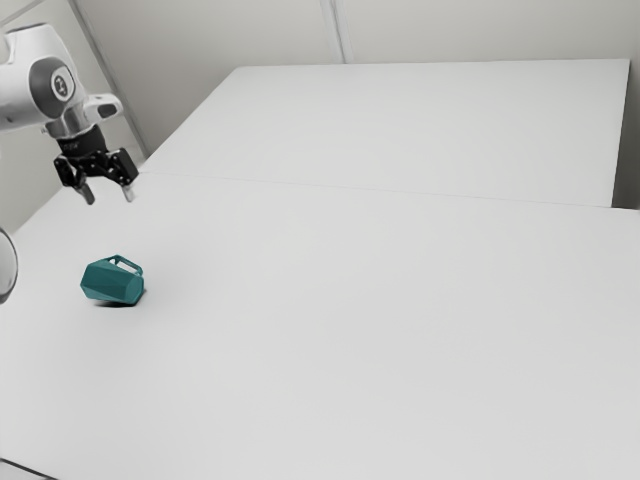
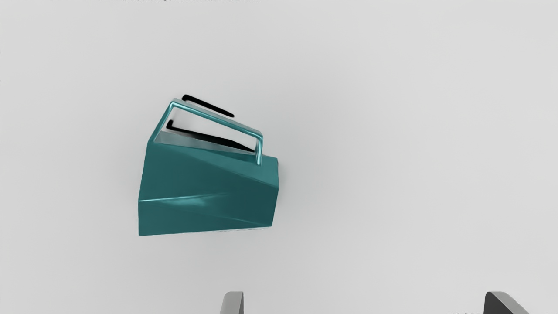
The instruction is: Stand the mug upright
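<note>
Your end effector (image 1: 110, 194) hovering above the surface (image 1: 350, 300), its fingers standing spread with nothing between them, the teal mug (image 1: 113, 281) lying on its side below.

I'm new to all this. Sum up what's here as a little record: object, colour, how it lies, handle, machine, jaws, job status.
object: mug, faceted
colour: teal
pose: on its side on the white table
handle: angular loop, along the mug's side
machine: white and grey arm, coming in from the exterior view's left
jaws: open, raised above the table, apart from the mug
job status: mug not yet upright
</note>
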Controlling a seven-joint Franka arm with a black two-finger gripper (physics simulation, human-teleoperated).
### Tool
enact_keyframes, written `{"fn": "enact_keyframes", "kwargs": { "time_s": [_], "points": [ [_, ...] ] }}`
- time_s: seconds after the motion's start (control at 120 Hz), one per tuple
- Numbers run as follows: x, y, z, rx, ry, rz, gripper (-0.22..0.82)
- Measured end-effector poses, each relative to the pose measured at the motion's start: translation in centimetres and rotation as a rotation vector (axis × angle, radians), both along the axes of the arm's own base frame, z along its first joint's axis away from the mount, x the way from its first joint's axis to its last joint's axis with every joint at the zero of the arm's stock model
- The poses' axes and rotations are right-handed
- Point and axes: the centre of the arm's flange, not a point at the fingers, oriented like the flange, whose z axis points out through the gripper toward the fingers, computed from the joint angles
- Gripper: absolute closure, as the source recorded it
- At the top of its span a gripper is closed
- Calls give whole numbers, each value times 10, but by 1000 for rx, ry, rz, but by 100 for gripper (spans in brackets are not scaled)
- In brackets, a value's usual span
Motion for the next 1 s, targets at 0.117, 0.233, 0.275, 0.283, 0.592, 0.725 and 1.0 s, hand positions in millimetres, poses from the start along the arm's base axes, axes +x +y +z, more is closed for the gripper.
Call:
{"fn": "enact_keyframes", "kwargs": {
  "time_s": [0.117, 0.233, 0.275, 0.283, 0.592, 0.725, 1.0],
  "points": [
    [-10, 26, -8, -26, -7, -35, 0],
    [-24, 51, -18, -47, 2, -69, 0],
    [-31, 60, -23, -55, 6, -79, 0],
    [-32, 62, -23, -57, 7, -81, 0],
    [-59, 126, -77, -108, 32, -164, 0],
    [-60, 151, -103, -140, 3, -196, 0],
    [-51, 170, -125, -220, -123, -279, 0]
  ]
}}
